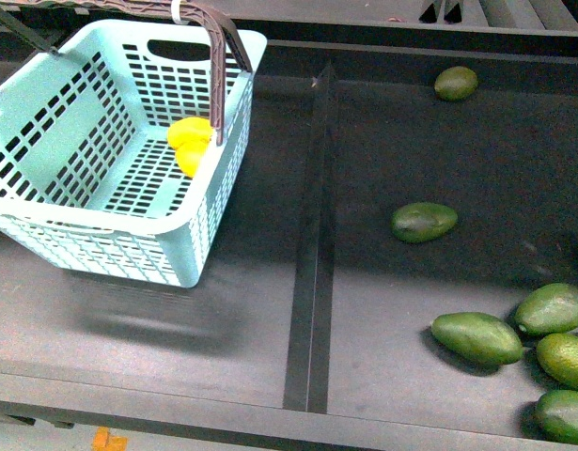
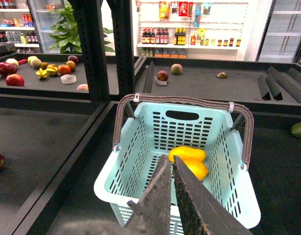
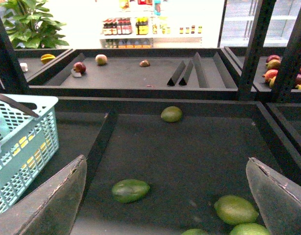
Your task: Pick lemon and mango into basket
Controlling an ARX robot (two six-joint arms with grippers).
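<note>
Two yellow fruits [image 1: 191,144] in turquoise basket [image 1: 44,225], avocados [image 1: 476,338] outside

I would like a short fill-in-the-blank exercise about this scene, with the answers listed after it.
1. The two yellow fruits lie inside the ____.
2. The basket has two ____ handles.
3. The left gripper is shut, while the right gripper is ____.
4. The loose fruits on the dark shelf are ____ in colour.

Answers: basket; brown; open; green

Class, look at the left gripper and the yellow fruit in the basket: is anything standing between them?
Nothing visible does. The left gripper, jaws shut, hangs back in front of the basket, short of the yellow fruit.
</note>
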